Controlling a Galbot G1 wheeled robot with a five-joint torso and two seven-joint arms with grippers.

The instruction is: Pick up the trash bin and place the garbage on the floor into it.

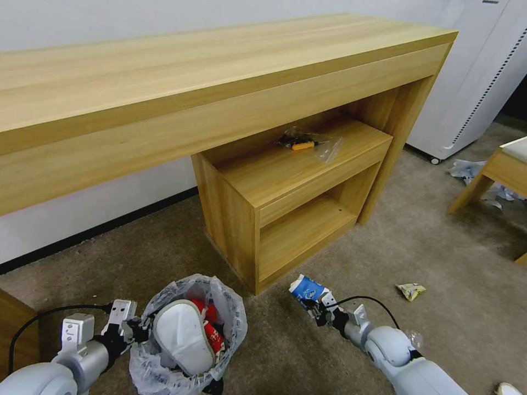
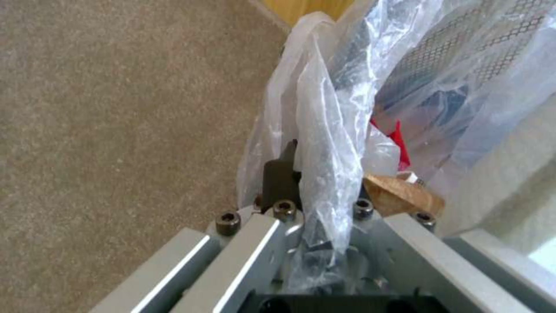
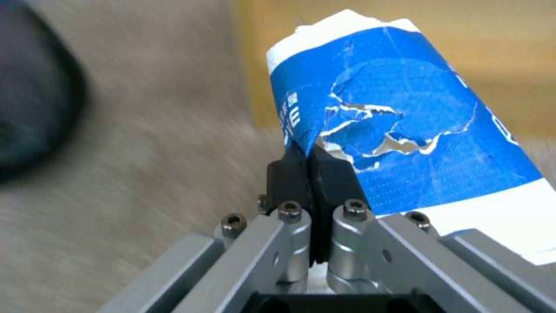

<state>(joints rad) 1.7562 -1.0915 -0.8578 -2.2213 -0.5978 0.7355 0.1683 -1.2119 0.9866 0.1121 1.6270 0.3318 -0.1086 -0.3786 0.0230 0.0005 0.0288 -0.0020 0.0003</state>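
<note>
Left gripper [image 1: 138, 329] clamped on the bag-lined rim of the trash bin [image 1: 230, 312], which holds a white slipper [image 1: 184, 334] and red wrappers [image 1: 213, 334]. Right of the bin, the right gripper [image 1: 314, 308] pinches a torn blue-white carton [image 1: 305, 288], jaws closed on its edge. Beyond the bin stands a wooden shelf unit [image 1: 285, 192] under a desk [image 1: 164, 82]. Farther right of the bin, a yellow wrapper [image 1: 410, 291] lies on the carpet [image 1: 439, 247]
</note>
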